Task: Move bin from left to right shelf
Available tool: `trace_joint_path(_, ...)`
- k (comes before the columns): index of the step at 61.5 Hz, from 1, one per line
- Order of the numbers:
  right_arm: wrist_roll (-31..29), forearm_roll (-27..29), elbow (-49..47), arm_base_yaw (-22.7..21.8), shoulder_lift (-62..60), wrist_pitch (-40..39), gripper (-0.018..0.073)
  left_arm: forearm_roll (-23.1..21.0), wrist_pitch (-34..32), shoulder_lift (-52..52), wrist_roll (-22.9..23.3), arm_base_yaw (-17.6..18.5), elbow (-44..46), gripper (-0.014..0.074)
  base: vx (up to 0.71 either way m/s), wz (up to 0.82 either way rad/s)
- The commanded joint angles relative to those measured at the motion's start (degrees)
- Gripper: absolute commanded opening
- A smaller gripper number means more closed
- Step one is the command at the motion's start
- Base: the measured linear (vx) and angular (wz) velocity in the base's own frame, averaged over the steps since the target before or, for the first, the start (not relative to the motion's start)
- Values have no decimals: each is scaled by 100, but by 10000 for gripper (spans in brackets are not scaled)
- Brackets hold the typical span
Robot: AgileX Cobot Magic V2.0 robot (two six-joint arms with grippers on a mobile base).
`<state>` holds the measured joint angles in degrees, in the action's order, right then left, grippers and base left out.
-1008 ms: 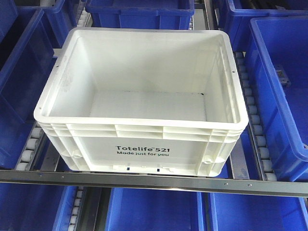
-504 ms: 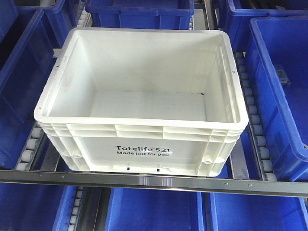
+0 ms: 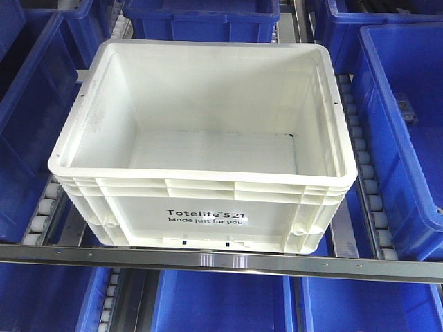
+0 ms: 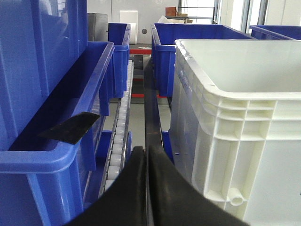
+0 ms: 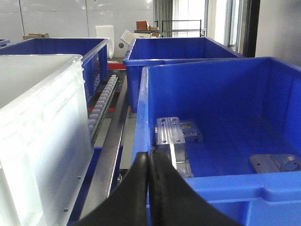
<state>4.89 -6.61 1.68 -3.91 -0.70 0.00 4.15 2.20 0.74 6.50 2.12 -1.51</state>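
Note:
The bin (image 3: 208, 207), a large white crate with a ribbed rim and black "Totelife 521" print, stands empty on the roller shelf in the middle of the front view. In the left wrist view its white ribbed wall (image 4: 244, 141) fills the right side. My left gripper (image 4: 146, 153) is shut with nothing in it, low in the gap between the bin and a blue bin (image 4: 56, 141). In the right wrist view the bin (image 5: 42, 132) is at the left. My right gripper (image 5: 149, 157) is shut and empty, just in front of a blue bin's corner (image 5: 141, 117).
Blue bins (image 3: 401, 124) flank the white one on both sides, behind (image 3: 201, 17) and on the level below (image 3: 221, 304). Roller tracks (image 3: 367, 180) run beside it and a metal rail (image 3: 221, 261) crosses the front. The right blue bin holds metal parts (image 5: 176, 134).

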Motion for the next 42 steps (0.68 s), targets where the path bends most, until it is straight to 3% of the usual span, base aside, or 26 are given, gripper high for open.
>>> trace_joint_path(1,-134,-61,59,-1,-77,-425,-9,-6,-449,60,37,-19,122,-6,0,0)
trace_joint_path(42,-128,-56,59,-1,-72,-425,-9,-6,-449,60,37,-19,122,-6,0,0)
